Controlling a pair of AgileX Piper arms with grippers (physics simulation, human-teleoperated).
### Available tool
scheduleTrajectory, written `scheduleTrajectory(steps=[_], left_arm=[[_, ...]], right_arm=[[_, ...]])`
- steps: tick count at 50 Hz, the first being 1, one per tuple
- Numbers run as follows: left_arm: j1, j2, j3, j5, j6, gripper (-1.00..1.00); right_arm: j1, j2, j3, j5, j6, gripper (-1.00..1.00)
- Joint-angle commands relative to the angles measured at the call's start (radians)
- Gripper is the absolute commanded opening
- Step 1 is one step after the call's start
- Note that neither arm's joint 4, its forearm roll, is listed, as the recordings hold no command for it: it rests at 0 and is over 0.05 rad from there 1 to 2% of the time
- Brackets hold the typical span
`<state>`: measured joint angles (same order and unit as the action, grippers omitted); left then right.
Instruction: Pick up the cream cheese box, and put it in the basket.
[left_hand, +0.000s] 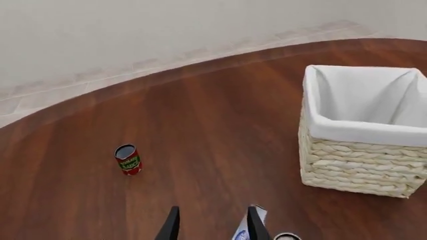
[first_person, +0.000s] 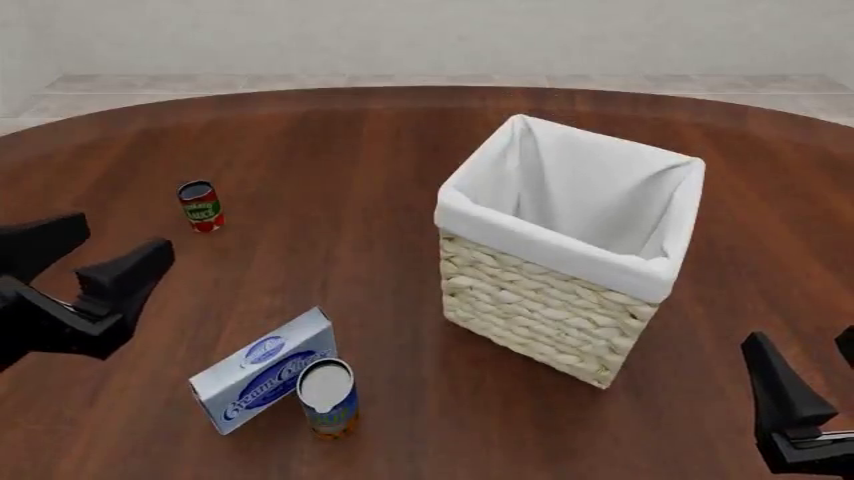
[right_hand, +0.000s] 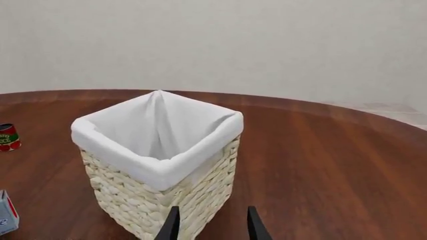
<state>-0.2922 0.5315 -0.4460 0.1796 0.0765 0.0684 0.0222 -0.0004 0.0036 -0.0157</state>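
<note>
The cream cheese box (first_person: 263, 370) lies flat on the table at the front left, pale with blue oval logos. Its corner shows in the left wrist view (left_hand: 241, 233) beside one finger, and at the edge of the right wrist view (right_hand: 6, 218). The basket (first_person: 534, 310), woven with a white liner, stands right of centre and looks empty; it also shows in the left wrist view (left_hand: 353, 167) and the right wrist view (right_hand: 127, 200). My left gripper (first_person: 130, 232) is open and empty, left of the box. My right gripper (first_person: 797, 340) is open and empty, right of the basket.
A blue-orange can with a white top (first_person: 327, 396) stands touching or almost touching the box's near right side. A small red can (first_person: 200, 205) stands at the far left, also seen in the left wrist view (left_hand: 128, 159). The round table's far edge (first_person: 427, 92) curves behind.
</note>
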Motion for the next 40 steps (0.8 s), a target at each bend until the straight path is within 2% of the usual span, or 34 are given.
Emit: scheduleTrajectory(steps=[1, 7, 17, 40], left_arm=[[-0.050, 0.087, -0.033, 0.046, 0.005, 1.00], [-0.064, 0.104, -0.030, 0.047, 0.000, 1.00], [-0.101, 0.129, -0.098, 0.134, 0.011, 1.00], [-0.109, 0.182, -0.104, 0.158, 0.028, 1.00]], right_arm=[[0.001, 0.006, 0.000, -0.003, 0.000, 1.00], [0.005, 0.011, 0.000, -0.006, 0.002, 1.00], [0.010, 0.006, 0.000, -0.001, -0.005, 1.00], [0.017, 0.016, 0.000, -0.010, -0.010, 1.00]])
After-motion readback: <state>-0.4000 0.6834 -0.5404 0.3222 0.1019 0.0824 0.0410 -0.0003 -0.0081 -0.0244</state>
